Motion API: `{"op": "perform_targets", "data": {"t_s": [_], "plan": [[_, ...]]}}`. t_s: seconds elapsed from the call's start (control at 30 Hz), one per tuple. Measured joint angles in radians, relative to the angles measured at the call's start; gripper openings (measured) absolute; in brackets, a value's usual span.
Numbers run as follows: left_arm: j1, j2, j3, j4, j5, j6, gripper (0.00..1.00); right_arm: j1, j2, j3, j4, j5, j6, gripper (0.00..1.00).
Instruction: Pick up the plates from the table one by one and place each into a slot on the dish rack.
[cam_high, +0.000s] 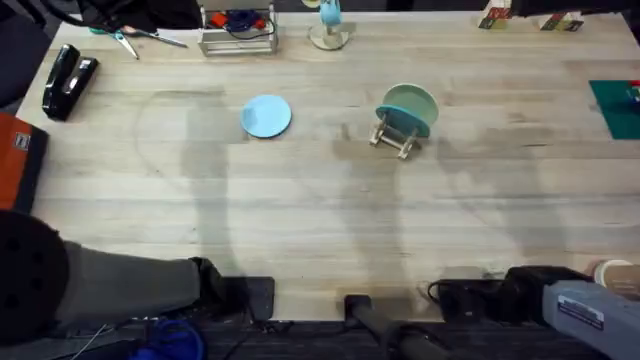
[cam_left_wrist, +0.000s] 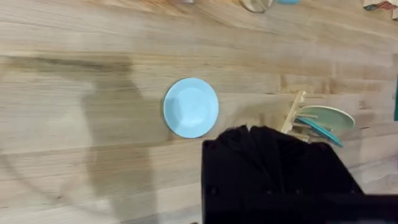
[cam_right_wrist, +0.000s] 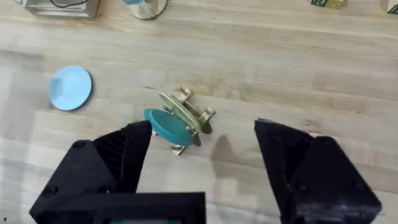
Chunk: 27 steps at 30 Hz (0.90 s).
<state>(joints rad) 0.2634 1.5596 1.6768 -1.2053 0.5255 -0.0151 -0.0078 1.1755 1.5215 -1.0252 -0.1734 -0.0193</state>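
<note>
a small round light blue plate (cam_high: 266, 115) is lying flat on the wide table of pale wooden planks (cam_high: 320, 220), a little left of the middle in the upper part of the overhead frame. to its right, well apart from it, the small pale wooden dish rack of thin upright sticks (cam_high: 393, 135) is standing, and a mint-green round plate (cam_high: 408, 107) is being held upright on its edge in a slot of it. in the right wrist view a darker blue-green plate (cam_right_wrist: 166, 124) is also seen leaning in the rack, just beside the mint-green one. the right gripper (cam_right_wrist: 202, 163) is hanging above the table with its black fingers spread wide and nothing between them. the left gripper (cam_left_wrist: 273, 171) is seen as a dark block at the lower right of its wrist frame; it cannot be told if its fingers are spread or pressed together.
</note>
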Motion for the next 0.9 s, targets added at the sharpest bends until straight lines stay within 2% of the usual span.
{"op": "perform_targets", "data": {"t_s": [0.1,0.2,0.4,0.53,0.67,0.9], "plan": [[0.000,0.000,0.000,0.000,0.003,0.001,0.042,0.000,0.000,0.000,0.000,0.000,0.000,0.995],[0.000,0.000,0.000,-0.020,0.044,0.065,0.042,0.000,0.000,0.000,0.000,0.000,0.000,0.994],[0.000,0.000,0.000,-0.102,0.168,0.275,0.042,0.000,0.000,0.000,0.000,0.000,0.000,0.994],[0.000,0.000,0.000,-0.143,0.200,0.379,0.041,0.000,0.000,0.000,0.000,0.000,0.000,0.994],[0.000,0.022,0.000,-0.146,0.216,0.431,0.040,0.000,0.000,0.000,0.000,0.000,0.000,0.994],[0.000,0.130,0.000,-0.145,0.221,0.471,0.040,0.000,0.000,0.000,0.000,0.000,0.000,0.994]]}}
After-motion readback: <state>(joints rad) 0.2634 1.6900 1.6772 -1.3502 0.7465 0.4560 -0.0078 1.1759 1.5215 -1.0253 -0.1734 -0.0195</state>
